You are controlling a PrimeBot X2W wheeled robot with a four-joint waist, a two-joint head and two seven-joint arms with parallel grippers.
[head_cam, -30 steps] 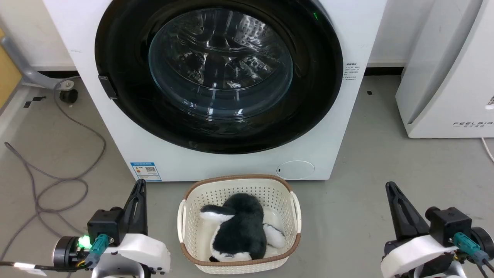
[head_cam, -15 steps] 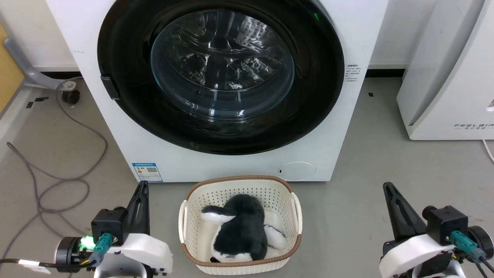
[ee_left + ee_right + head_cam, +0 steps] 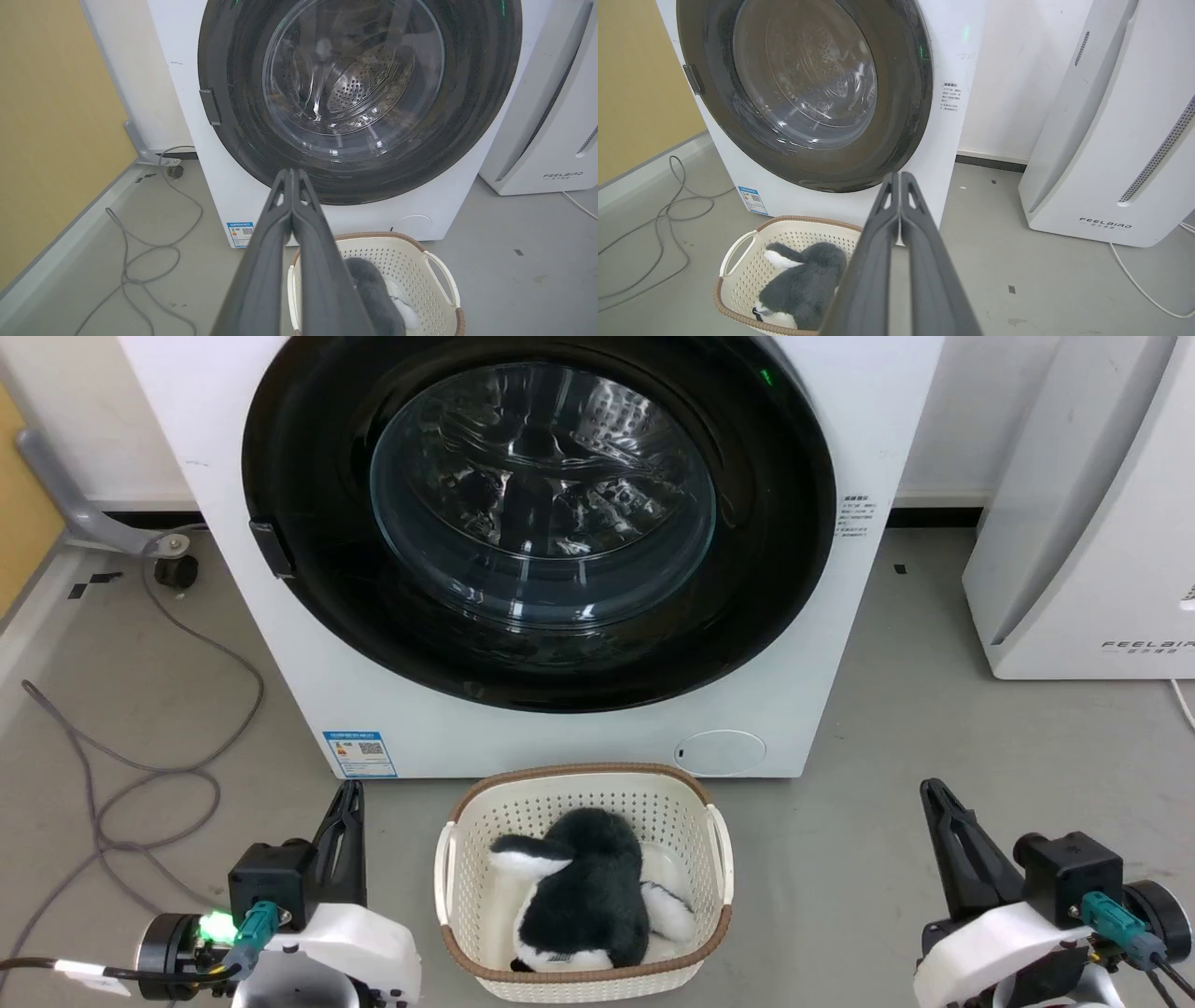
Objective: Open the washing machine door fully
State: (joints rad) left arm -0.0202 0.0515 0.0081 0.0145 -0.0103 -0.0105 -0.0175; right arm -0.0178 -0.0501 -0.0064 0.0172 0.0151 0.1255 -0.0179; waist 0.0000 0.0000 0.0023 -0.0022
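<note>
The white washing machine [image 3: 392, 709] stands ahead of me, its big round glossy black door [image 3: 308, 579] lying flat against the front, closed, with the clear glass bowl in its centre and a small black tab [image 3: 271, 548] at its left edge. The same door [image 3: 472, 116] [image 3: 906, 107] faces both wrist cameras. My left gripper [image 3: 351, 793] [image 3: 292, 171] is low at the left, fingers pressed together, holding nothing. My right gripper [image 3: 932, 790] [image 3: 897, 175] is low at the right, also shut and empty. Both are well short of the door.
A cream perforated basket [image 3: 467, 859] with a black-and-white plush toy [image 3: 583, 887] sits on the floor just before the machine, between my grippers. A white FEELBAIRD appliance [image 3: 1083, 523] stands at the right. Grey cables [image 3: 159, 765] loop on the floor at the left.
The whole head picture has shifted slightly, so the camera moved. Both grippers sit a little lower in view; nothing was touched and the door stays closed.
</note>
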